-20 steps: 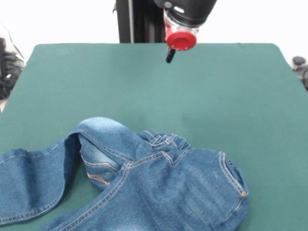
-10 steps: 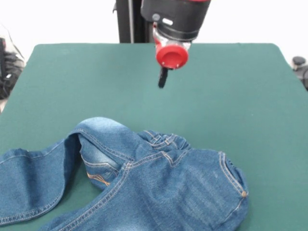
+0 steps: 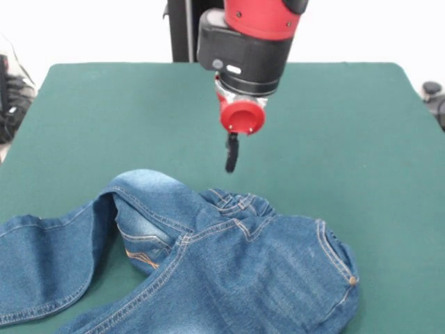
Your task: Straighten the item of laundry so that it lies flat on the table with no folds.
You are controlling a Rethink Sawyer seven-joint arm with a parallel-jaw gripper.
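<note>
The item of laundry (image 3: 229,271) is a small pair of blue denim jeans, rumpled at the near side of the table (image 3: 348,125). Its waistband is bunched in the middle. One leg folds over in a hump at the left and runs off the picture's left and bottom edges. A copper rivet shows at the right corner. My gripper (image 3: 231,158) hangs from the red and black arm above bare green table, just beyond the bunched waistband and not touching the cloth. It shows only as one narrow black tip with nothing in it.
Dark cables and gear (image 3: 10,97) lie off the table's left edge. A black object (image 3: 434,97) sits past its right edge. Green table surface spreads behind and to the right of the jeans.
The arm has come down and toward the jeans, shifting slightly left. The gripper tip now hangs just above the waistband's far edge. The jeans have not moved.
</note>
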